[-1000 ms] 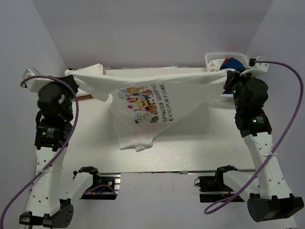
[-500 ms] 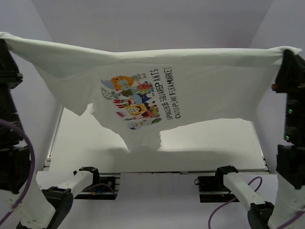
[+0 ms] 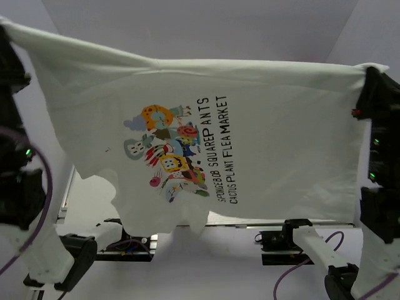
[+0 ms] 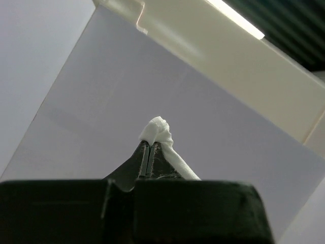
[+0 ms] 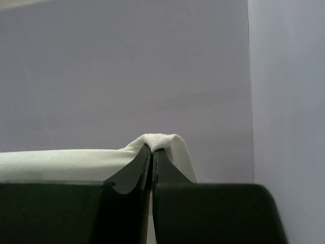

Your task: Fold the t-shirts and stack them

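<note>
A white t-shirt [image 3: 281, 131] with a multicolour cartoon print and dark lettering hangs stretched wide in the air, close to the top camera. My left gripper [image 3: 7, 28] is shut on its upper left corner, and my right gripper [image 3: 369, 70] is shut on its upper right corner. In the left wrist view the left gripper [image 4: 151, 144] pinches a small white bunch of the t-shirt [image 4: 157, 129]. In the right wrist view the right gripper [image 5: 152, 151] clamps a fold of the t-shirt [image 5: 66, 163]. The shirt's lower edge dangles above the table. No other t-shirt is visible.
The hanging shirt hides most of the white table [image 3: 87, 194]. Pale walls [image 3: 206, 28] close in the back and sides. Both arm bases [image 3: 294, 237] sit at the near edge.
Both arms have risen higher in the air, lifting the t-shirt with them. It now hangs spread out and hides the basket at the back right.
</note>
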Motion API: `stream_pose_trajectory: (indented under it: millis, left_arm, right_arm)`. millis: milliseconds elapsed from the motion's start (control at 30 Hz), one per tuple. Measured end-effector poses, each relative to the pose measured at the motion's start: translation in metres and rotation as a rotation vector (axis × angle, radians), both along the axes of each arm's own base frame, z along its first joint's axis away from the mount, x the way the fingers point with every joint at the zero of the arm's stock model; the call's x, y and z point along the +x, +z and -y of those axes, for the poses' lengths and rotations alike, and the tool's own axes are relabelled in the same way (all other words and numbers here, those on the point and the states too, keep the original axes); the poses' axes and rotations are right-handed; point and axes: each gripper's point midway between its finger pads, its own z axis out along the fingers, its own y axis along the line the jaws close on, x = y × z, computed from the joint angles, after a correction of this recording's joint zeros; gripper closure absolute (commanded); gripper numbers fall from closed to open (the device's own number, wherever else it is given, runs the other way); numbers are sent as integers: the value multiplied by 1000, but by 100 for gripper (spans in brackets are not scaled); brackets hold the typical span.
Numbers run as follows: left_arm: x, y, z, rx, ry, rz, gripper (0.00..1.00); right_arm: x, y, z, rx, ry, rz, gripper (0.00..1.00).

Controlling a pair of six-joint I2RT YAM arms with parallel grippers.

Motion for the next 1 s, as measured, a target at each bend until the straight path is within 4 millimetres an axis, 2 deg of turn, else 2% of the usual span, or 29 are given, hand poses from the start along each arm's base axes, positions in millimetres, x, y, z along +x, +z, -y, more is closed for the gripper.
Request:
stream_pose_trajectory:
  millis: [67,167,200,267,300,333,400,433,467,500,533,567,600,633,667,700,733,800,900,1000]
  left_arm:
    - [41,-6,5,11,3,-51,100]
    - [138,-34,18,35,0,-182,100]
    - [178,-55,24,46,-5,-244,100]
    - [261,-115,36,74,-15,-400,100]
    - [301,-153,41,90,-21,-482,100]
    - [347,-205,49,111,-33,-591,94]
    - [412,-305,60,149,-56,-779,76]
    - [438,-365,66,170,-74,-887,44]
    - [456,-418,70,190,-90,-980,30]
    - [471,-475,74,203,-110,-1078,22]
    - [482,-527,79,216,-135,-1162,14]
    - [487,-571,82,225,-156,-1245,12]
    - [492,-609,85,231,-174,-1312,5]
    - [493,-642,87,238,-192,-1370,0]
    - [492,-665,89,239,-208,-1413,0]
    - [489,-681,90,236,-222,-1445,0]
    - [484,-692,90,241,-229,-1472,0]
    - [473,-686,91,239,-245,-1468,0]
    - [448,-657,91,241,-256,-1433,0]
    - [426,-609,96,240,-289,-1347,0]
  right_arm:
    - [39,-26,-2,17,-14,-93,100]
    - [109,-89,-10,36,-33,-270,100]
    - [133,-117,-13,40,-38,-341,100]
    - [182,-185,-19,47,-54,-502,100]
    - [203,-222,-22,45,-57,-584,100]
    - [220,-260,-26,42,-59,-668,100]
    - [247,-339,-30,32,-65,-846,100]
    - [258,-376,-32,28,-65,-931,100]
    - [267,-409,-34,27,-66,-1004,89]
    - [277,-439,-36,29,-68,-1072,74]
    - [286,-467,-37,35,-67,-1129,62]
    - [291,-493,-38,37,-66,-1188,51]
    - [295,-516,-39,38,-69,-1246,34]
    - [299,-530,-40,47,-68,-1285,28]
    - [305,-543,-40,49,-64,-1318,24]
    - [312,-553,-43,51,-49,-1348,11]
    - [315,-556,-45,60,-42,-1355,11]
    - [317,-560,-52,58,-6,-1366,11]
    - [317,-557,-55,66,21,-1362,11]
    - [313,-555,-62,71,67,-1359,11]
